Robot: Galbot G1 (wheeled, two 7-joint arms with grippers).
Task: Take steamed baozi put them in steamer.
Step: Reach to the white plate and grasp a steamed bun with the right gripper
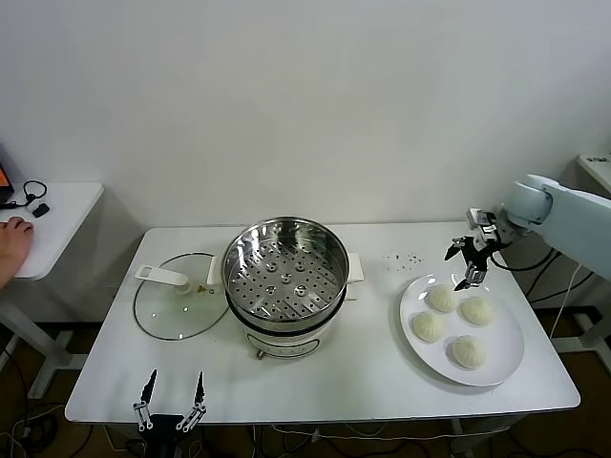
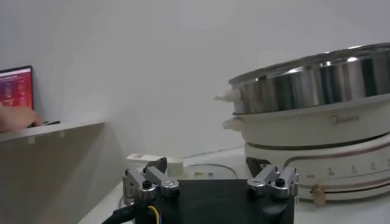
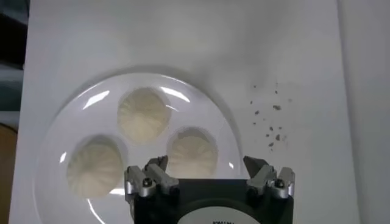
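Note:
Several off-white baozi lie on a round white plate (image 1: 506, 367) at the table's right: one at the back left (image 1: 441, 299), one at the back right (image 1: 476, 310), one at the left (image 1: 427, 326) and one at the front (image 1: 468, 352). My right gripper (image 1: 465, 265) hangs open and empty above the plate's back edge, over the back-left baozi. In the right wrist view three baozi show, the nearest (image 3: 192, 152) just ahead of the open gripper (image 3: 206, 163). The shiny steamer (image 1: 284, 270), with its perforated tray, stands empty at mid table. My left gripper (image 1: 172, 398) is open and parked at the front left edge.
A flat glass lid (image 1: 172, 310) with a white handle (image 1: 160, 277) lies left of the steamer. Dark crumbs (image 1: 406, 258) dot the table behind the plate. A side table (image 1: 57, 215) with a person's hand (image 1: 11, 234) stands at the far left. Cables hang at the right.

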